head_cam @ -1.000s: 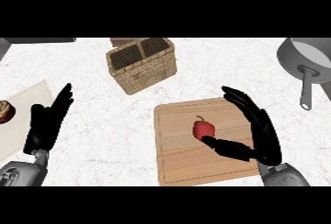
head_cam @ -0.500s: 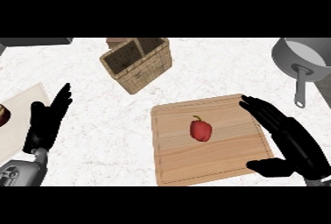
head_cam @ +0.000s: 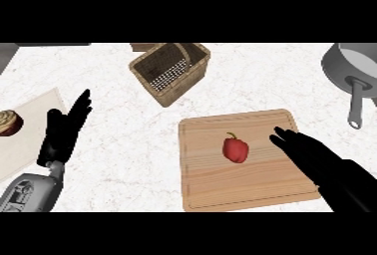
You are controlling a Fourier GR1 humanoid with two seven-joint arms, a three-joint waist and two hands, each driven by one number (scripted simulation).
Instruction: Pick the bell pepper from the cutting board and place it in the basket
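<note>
My right hand (head_cam: pixel 316 159) is released, fingers straight, over the cutting board (head_cam: pixel 221 189) just right of the bell pepper (head_cam: pixel 236 149), which lies untouched at the board's middle. To grasp well, I would set fingers and thumb either side of the pepper's body, clear of the stem, before curling. The basket (head_cam: pixel 184 85) stands on the worktop (head_cam: pixel 132 159) beyond the board; my left hand (head_cam: pixel 65 130) rests open at left.

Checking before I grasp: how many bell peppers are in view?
1. The bell pepper lies on the cutting board, just left of the right hand. None shows in the basket, though its walls hide some of the inside.
</note>
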